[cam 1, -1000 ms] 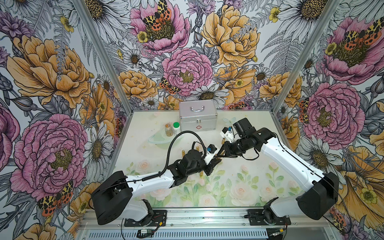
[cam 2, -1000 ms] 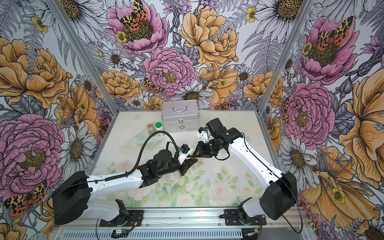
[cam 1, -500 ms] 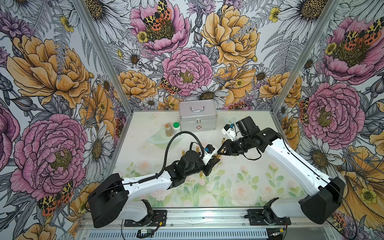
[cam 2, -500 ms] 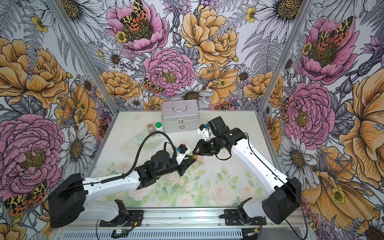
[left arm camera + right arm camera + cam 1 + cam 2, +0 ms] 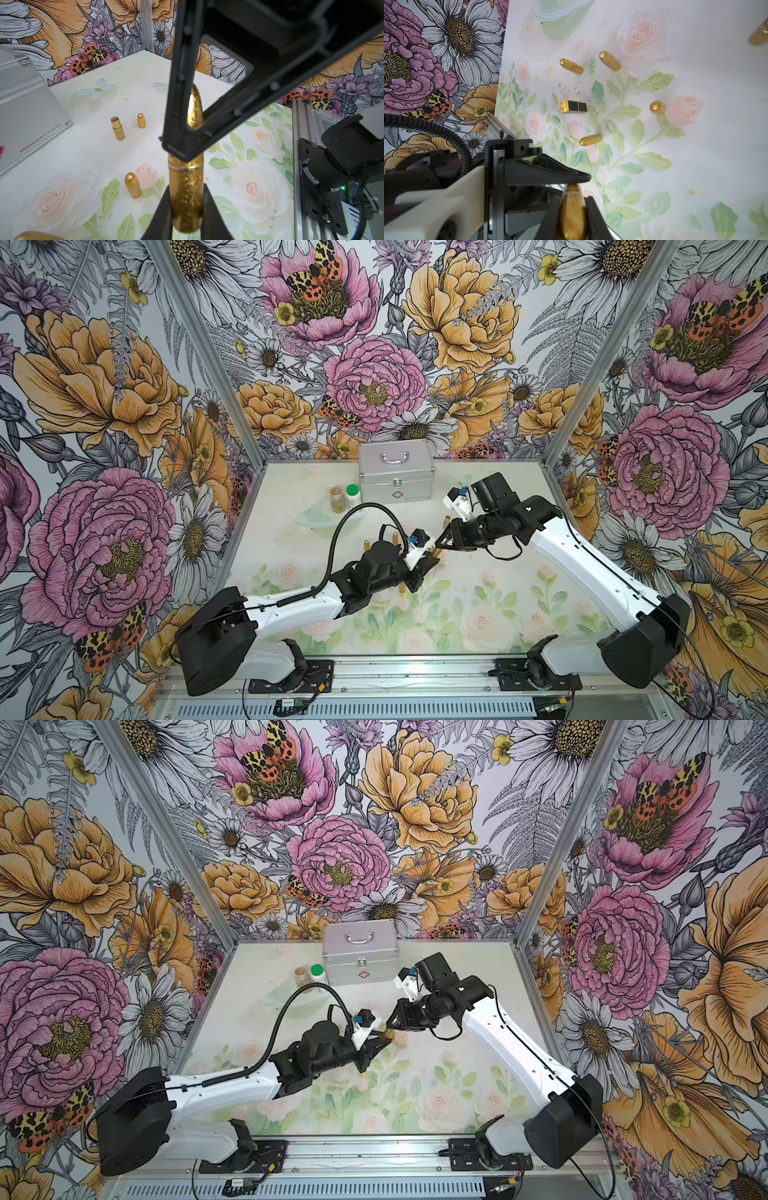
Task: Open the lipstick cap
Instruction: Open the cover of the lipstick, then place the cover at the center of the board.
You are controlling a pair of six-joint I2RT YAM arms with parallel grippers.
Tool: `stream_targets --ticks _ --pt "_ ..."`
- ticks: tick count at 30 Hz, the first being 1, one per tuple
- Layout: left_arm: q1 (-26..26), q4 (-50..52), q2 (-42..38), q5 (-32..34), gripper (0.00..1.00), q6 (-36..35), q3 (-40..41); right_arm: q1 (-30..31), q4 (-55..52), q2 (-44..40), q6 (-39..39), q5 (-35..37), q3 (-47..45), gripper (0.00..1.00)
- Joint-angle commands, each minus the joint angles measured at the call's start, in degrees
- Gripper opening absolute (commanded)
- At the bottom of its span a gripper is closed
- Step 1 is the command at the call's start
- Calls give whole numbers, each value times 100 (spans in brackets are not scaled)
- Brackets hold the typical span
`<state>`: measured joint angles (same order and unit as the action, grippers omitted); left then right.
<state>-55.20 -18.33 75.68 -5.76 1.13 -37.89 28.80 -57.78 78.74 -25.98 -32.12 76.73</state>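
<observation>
A gold glitter lipstick (image 5: pixel 186 182) hangs above the table, held between both arms. My left gripper (image 5: pixel 186 194) is shut on its body. The cap (image 5: pixel 194 108) sits on the body, with the seam just above the left fingers. My right gripper (image 5: pixel 572 205) is shut on the cap (image 5: pixel 572 218), and its black fingers (image 5: pixel 182 143) cross the cap in the left wrist view. In both top views the two grippers (image 5: pixel 430 558) (image 5: pixel 441 542) meet tip to tip at mid table, the lipstick (image 5: pixel 388 1032) a small gold spot between the left gripper (image 5: pixel 380 1039) and the right gripper (image 5: pixel 392 1022).
A silver case (image 5: pixel 395 477) stands at the back, with two small bottles (image 5: pixel 345 497) to its left. Several loose gold caps and tubes lie on the table, among them an open tube (image 5: pixel 117 128) and a cap (image 5: pixel 133 185). A black and gold square lipstick (image 5: pixel 573 107) lies flat.
My right gripper's jaws have closed a little further onto the cap. Both arms have shifted only slightly, and the left grip is unchanged.
</observation>
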Motion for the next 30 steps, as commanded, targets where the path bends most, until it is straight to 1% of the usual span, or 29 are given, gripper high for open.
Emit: stream_targets --ticks 1,5,11,16,23,27,30 --pt "62 89 -201 263 0 100 78 -50 93 -113 33 198 150 21" --pt "40 193 -271 409 0 136 143 -105 91 -181 -14 326 272 21" --pt "-22 551 -381 850 0 139 192 -214 113 -227 -163 379 452 21" --pt "-33 585 -531 936 0 168 298 -265 146 -239 -287 422 589 21" --pt "-26 576 -813 906 0 222 414 -311 370 -280 -402 388 527 21" --pt "-27 551 -1038 883 0 288 463 -344 425 -174 -383 871 396 21" --pt "-27 545 -1198 936 0 317 519 -348 478 -32 -410 1712 213 21"
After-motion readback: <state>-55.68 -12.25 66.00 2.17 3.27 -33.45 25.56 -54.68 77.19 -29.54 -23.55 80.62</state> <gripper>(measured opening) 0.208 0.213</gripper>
